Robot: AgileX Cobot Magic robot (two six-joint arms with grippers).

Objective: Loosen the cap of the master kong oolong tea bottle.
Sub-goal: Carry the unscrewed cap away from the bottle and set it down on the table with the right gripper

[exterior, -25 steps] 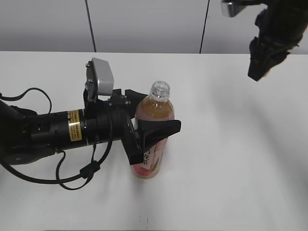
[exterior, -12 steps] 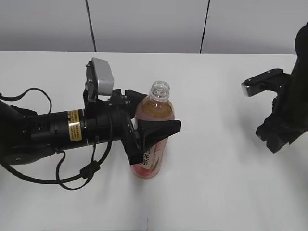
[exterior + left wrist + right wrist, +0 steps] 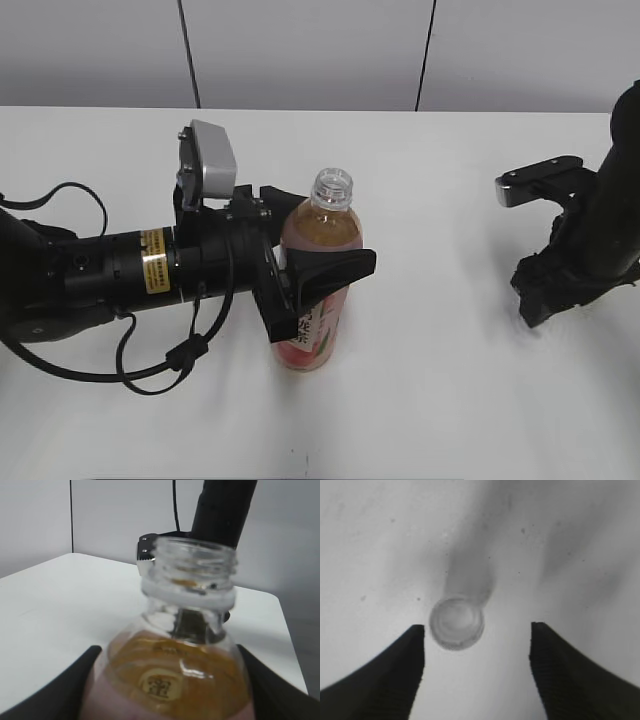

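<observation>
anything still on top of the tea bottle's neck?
No. The master kong oolong tea bottle has a bare, open threaded mouth. The cap lies on the table between the right gripper's open jaws. The bottle's middle is clasped by the left gripper.

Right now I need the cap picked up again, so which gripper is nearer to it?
Right. The right gripper hangs open over the cap on the table; the left gripper clasps the bottle.

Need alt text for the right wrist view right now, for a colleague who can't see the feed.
Seen from above, the white cap lies on the pale table between the open fingers of the right gripper, nearer the left-hand finger and touching neither. It appears to lie open side up, and a soft shadow stretches away from it across the table.
</observation>
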